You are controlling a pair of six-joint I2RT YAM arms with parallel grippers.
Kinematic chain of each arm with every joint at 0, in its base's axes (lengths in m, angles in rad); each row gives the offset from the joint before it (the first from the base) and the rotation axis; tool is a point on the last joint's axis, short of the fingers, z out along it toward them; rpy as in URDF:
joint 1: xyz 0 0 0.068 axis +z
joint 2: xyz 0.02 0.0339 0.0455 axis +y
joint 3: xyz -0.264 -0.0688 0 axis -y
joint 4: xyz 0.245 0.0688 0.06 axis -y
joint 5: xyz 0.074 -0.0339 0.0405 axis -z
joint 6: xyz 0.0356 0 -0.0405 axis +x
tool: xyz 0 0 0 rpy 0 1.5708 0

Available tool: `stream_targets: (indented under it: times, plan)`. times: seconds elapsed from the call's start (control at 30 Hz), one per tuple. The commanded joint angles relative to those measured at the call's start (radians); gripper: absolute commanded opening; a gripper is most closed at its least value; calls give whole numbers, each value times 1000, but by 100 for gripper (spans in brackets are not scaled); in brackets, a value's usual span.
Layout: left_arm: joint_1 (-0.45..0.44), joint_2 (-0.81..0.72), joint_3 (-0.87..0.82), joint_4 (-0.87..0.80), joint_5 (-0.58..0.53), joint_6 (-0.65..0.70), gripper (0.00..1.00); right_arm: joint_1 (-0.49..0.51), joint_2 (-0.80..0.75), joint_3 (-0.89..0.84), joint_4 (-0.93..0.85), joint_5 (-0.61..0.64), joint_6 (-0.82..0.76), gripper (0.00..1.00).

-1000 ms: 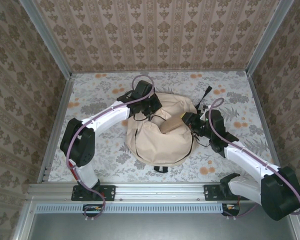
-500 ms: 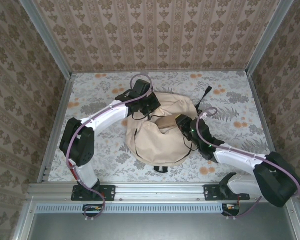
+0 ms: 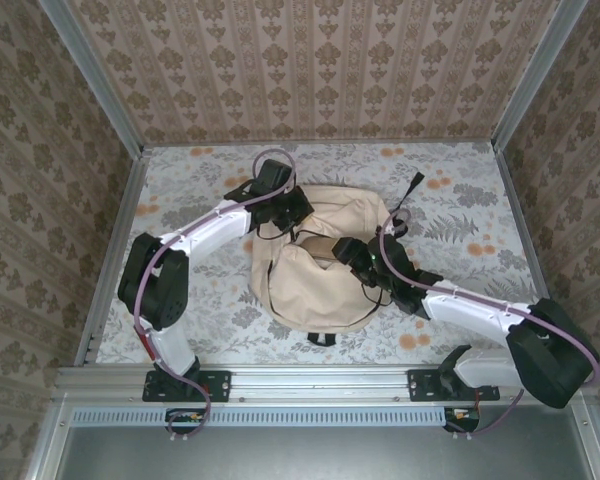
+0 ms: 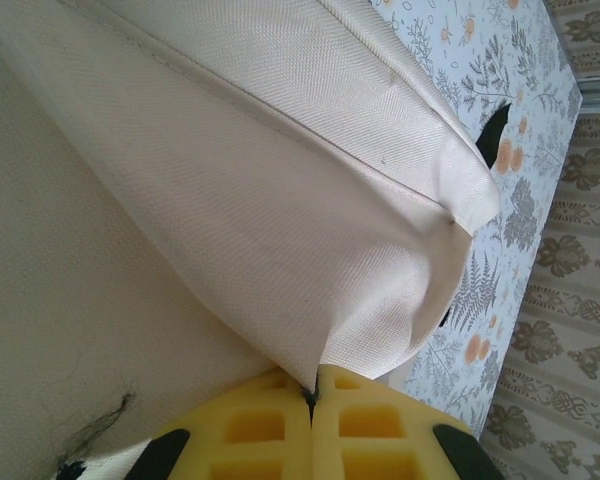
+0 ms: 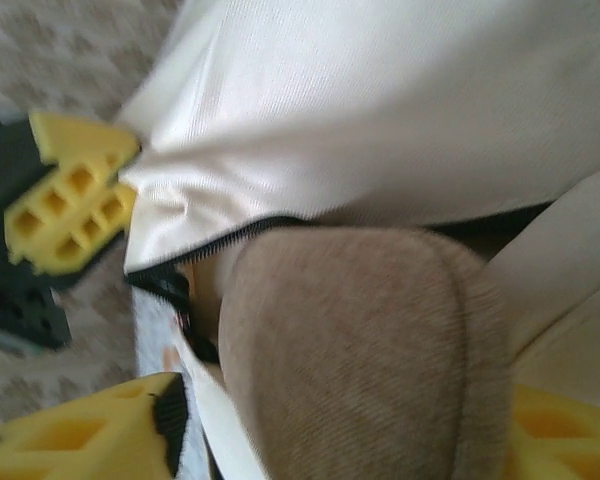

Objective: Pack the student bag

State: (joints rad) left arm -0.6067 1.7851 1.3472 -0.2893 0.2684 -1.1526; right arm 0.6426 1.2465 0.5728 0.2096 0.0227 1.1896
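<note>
Student bag (image 3: 320, 270) lies on the table (image 3: 180, 190) between both arms, its mouth propped agape so items can go in. I've got the tan pencil case (image 5: 360, 350) nosed into that opening, past the dark zip edge. My left gripper (image 4: 311, 395) is pinched tight on the bag's cream rim, lifting it. My right gripper (image 5: 330, 440) straddles the case, jaws spread wide, one pad visibly clear of it; released, I judge.

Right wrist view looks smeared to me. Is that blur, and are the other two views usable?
Right wrist: yes, blurred throughout, with the edges of the tan case and the bag soft. Left wrist: sharp, the bag's weave readable, no glare. Top external: evenly lit and crisp, with only soft shadows.
</note>
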Motion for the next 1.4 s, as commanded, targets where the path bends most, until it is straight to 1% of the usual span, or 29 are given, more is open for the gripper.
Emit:
stream_targets:
  times: [0.0,0.07,0.17,0.23,0.37,0.5,0.57,0.63,0.73,0.77,0.83,0.93,1.1,1.2,1.37]
  plan:
    - [24,-9,-15,26,-4,35,0,-26,-43,98,-301,-115,-144,77]
    - [26,-12,-13,18,-2,46,0,-47,-53,142,-428,-122,-214,83]
    - [28,-13,-16,12,6,61,0,-75,-62,209,-591,-120,-345,90]
    - [29,-12,-17,7,12,68,0,-91,-48,257,-679,-136,-424,91]
    - [31,-12,-19,3,20,78,0,-110,-19,322,-742,-200,-515,89]
    - [32,-15,-17,-4,23,85,0,-122,18,369,-772,-222,-597,80]
    - [32,-16,-19,-6,23,87,0,-127,54,403,-787,-235,-667,79]
    - [32,-16,-17,-7,26,88,0,-132,90,436,-812,-211,-701,80]
    - [31,-15,-16,-8,32,91,0,-133,128,457,-805,-213,-724,80]
    - [32,-16,-16,-8,32,90,0,-132,137,464,-801,-226,-731,79]
    - [31,-15,-17,-5,32,91,0,-132,179,484,-804,-268,-733,75]
    - [31,-16,-19,-3,37,90,0,-129,194,483,-761,-380,-724,68]
    - [31,-16,-20,-1,44,93,0,-123,189,444,-629,-502,-673,64]
    - [31,-16,-20,0,49,91,0,-113,210,443,-579,-536,-641,61]
    - [30,-18,-18,0,54,91,0,-79,258,457,-572,-546,-626,57]
